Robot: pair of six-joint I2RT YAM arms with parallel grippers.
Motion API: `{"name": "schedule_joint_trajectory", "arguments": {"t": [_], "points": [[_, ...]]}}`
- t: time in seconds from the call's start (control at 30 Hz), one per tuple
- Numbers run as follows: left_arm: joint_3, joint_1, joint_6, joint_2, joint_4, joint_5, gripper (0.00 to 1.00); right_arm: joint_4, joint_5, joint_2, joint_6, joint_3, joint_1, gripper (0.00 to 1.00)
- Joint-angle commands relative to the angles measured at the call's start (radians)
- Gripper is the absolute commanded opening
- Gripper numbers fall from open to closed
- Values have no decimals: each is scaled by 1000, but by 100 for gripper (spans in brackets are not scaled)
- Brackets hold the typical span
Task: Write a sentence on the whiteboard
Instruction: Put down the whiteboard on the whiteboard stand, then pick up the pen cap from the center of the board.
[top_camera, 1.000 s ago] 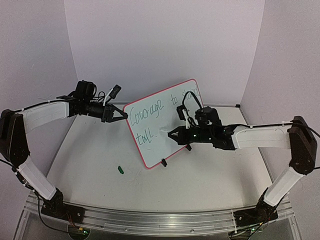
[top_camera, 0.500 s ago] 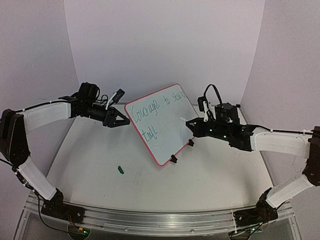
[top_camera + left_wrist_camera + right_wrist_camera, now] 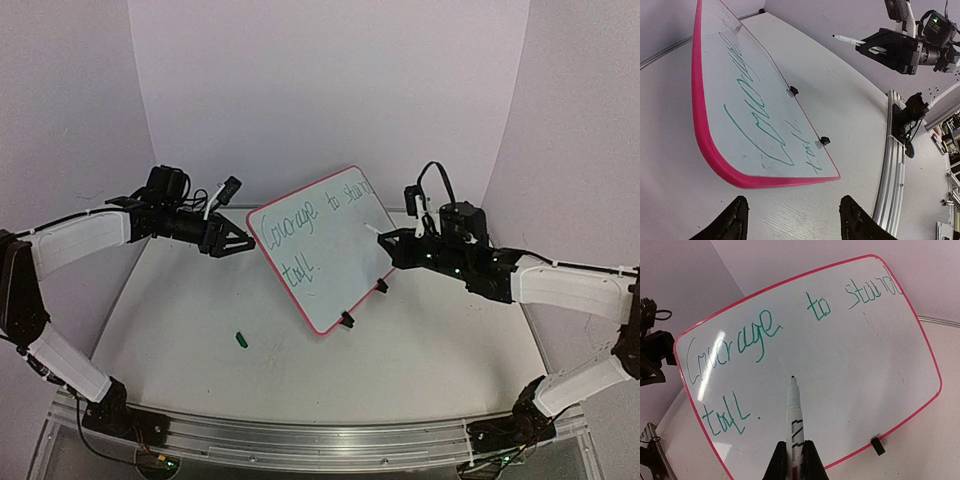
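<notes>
The board (image 3: pixel 322 248) stands tilted back at mid-surface on its two feet (image 3: pixel 347 319), the sentence (image 3: pixel 300 222) written across it in two lines. It looks light, stiff and slick-faced, so a push would likely tip or slide it. The pink frame (image 3: pixel 710 150) at its left edge seems the safest hold. The left claw (image 3: pixel 792 220) is spread just beside that edge, not touching. The right claw (image 3: pixel 792 460) pinches the marker (image 3: pixel 794 410), tip off the board. Bare surface (image 3: pixel 430 340) lies near and right. A green piece (image 3: pixel 240 339) sits near-left.
</notes>
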Motion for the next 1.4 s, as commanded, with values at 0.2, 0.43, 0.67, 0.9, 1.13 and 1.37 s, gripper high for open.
{"name": "schedule_joint_trajectory", "arguments": {"t": [0.2, 0.43, 0.67, 0.9, 1.13, 1.37], "points": [[-305, -1, -267, -337, 271, -131, 69, -33, 37, -109, -20, -41, -50, 0], [-613, -5, -517, -482, 551, -174, 72, -42, 60, -165, 5, -82, -56, 0], [-791, -15, -611, -472, 678, -217, 70, -51, 80, -204, 31, -123, -56, 0], [-765, -23, -597, -288, 736, -151, 69, -53, 83, -208, 58, -136, -56, 0], [-688, -59, -564, -100, 760, -124, 66, -58, 90, -224, 72, -146, -57, 0], [-604, -99, -517, 48, 729, -139, 63, -71, 91, -230, 73, -149, -56, 0]]}}
